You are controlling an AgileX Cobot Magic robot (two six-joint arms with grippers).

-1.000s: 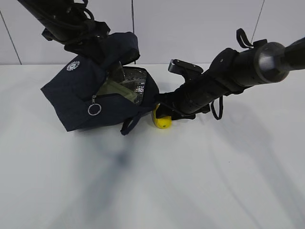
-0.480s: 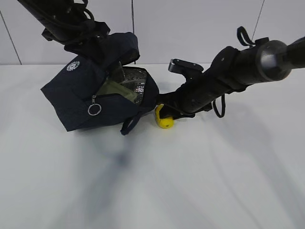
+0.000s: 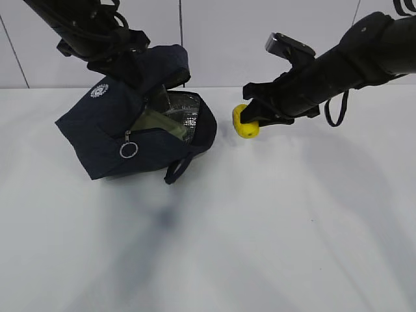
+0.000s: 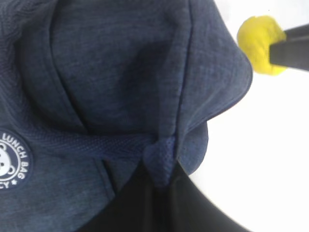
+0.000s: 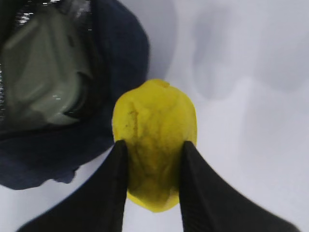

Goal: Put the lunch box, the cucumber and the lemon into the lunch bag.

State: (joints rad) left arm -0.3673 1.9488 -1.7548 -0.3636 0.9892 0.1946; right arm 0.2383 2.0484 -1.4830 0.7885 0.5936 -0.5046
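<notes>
The navy lunch bag (image 3: 97, 136) rests tilted on the white table, its mouth open toward the right. My left gripper (image 4: 159, 186) is shut on a fold of the lunch bag's (image 4: 120, 72) top fabric and holds it up. Inside the lunch bag, the sage-green lid of the lunch box (image 3: 153, 122) (image 5: 43, 82) shows. My right gripper (image 3: 244, 121) (image 5: 153, 147) is shut on the yellow lemon (image 3: 247, 128) (image 5: 154, 116), which hangs above the table just right of the bag's mouth. The lemon (image 4: 260, 43) also shows in the left wrist view. The cucumber is hidden.
A silver ring pull (image 3: 129, 149) hangs on the bag's front, and a strap loop (image 3: 175, 170) lies on the table below the mouth. White table (image 3: 260, 227) stretches in front and to the right. A pale wall stands behind.
My right gripper closed on the lemon and lifted it off the table, up and to the right. The left gripper and the bag stayed put.
</notes>
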